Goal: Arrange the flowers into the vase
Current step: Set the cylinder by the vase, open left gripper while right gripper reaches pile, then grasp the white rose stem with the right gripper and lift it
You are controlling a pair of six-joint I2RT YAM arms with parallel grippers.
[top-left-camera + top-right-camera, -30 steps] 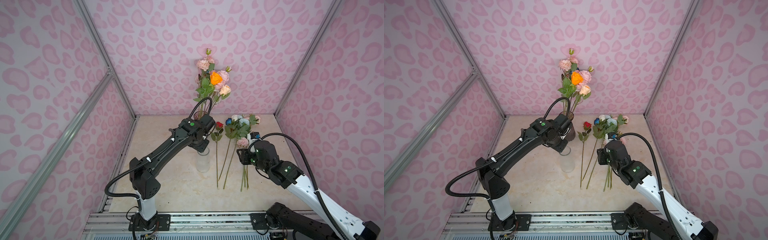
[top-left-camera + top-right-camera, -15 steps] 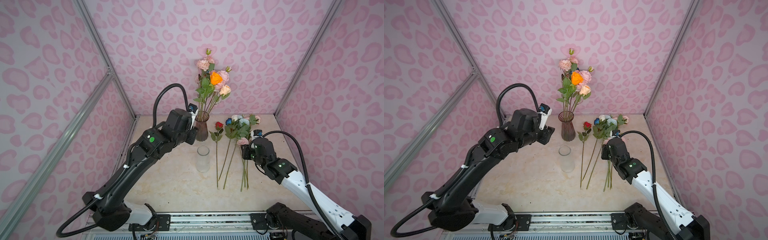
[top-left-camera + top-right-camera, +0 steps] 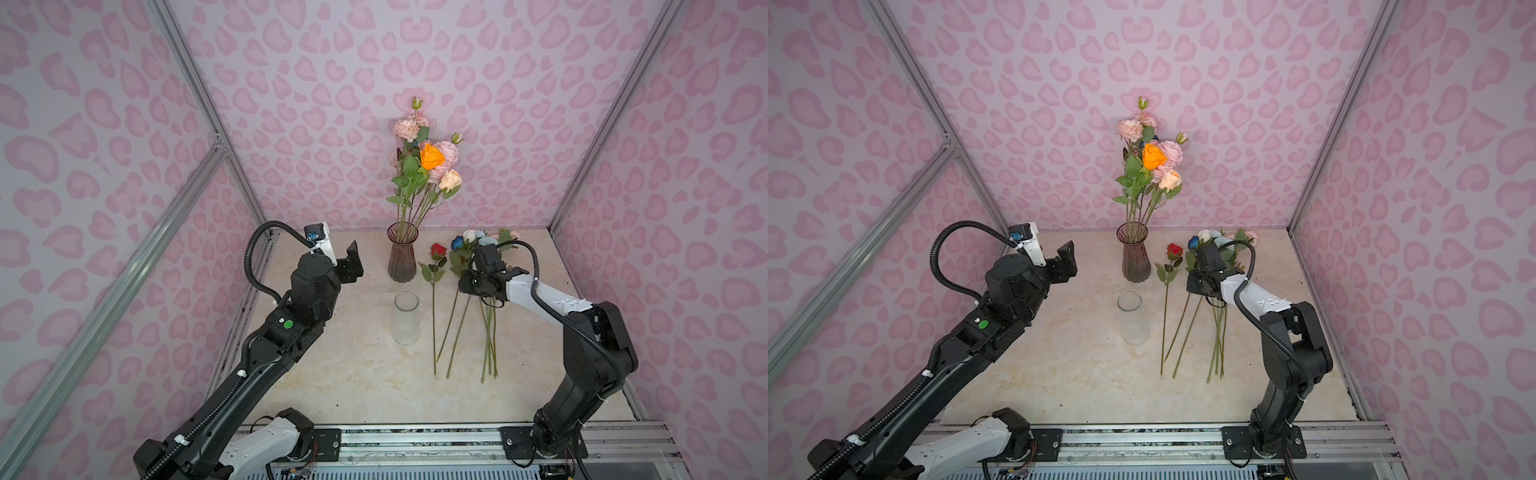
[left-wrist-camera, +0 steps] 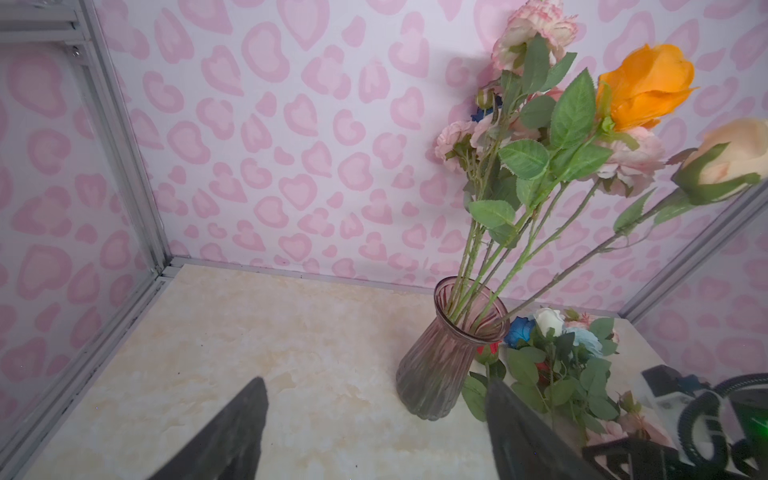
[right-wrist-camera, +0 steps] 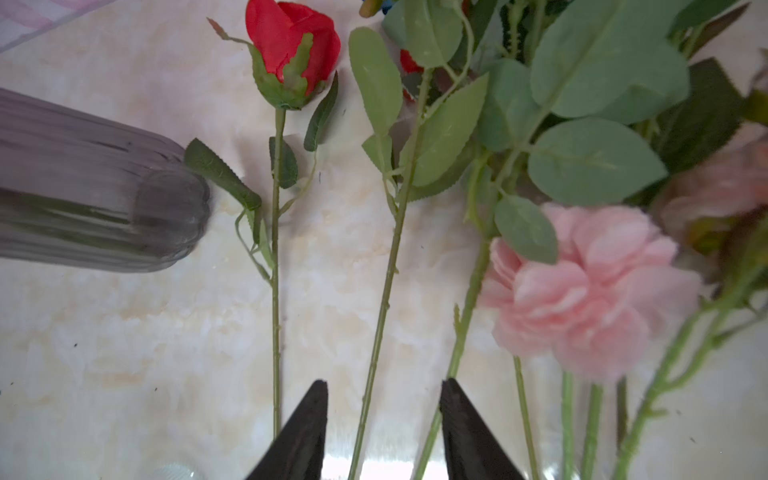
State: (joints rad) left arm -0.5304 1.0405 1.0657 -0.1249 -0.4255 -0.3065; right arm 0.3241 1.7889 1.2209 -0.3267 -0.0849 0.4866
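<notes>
A ribbed purple vase [image 3: 402, 253] [image 3: 1136, 257] [image 4: 446, 365] stands at the back middle and holds several flowers, among them an orange rose [image 3: 432, 156] [image 4: 646, 87]. More flowers [image 3: 478, 245] lie on the table to its right, with a red rose [image 3: 437, 250] [image 5: 291, 45] nearest the vase. My left gripper [image 3: 353, 259] [image 4: 376, 384] hangs open and empty in the air, left of the vase. My right gripper [image 3: 469, 289] [image 5: 384, 381] is open, low over the lying stems, with two green stems [image 5: 388, 270] running between its fingers.
A clear glass vase [image 3: 406, 318] [image 3: 1133, 318] stands empty in front of the purple one, left of the lying stems. A pink bloom [image 5: 590, 286] lies just beside the right gripper. Patterned walls close in the back and both sides.
My left gripper has pulled back leftward from the purple vase and opened wide. The right gripper has come down lower over the stems, and its elbow has risen.
</notes>
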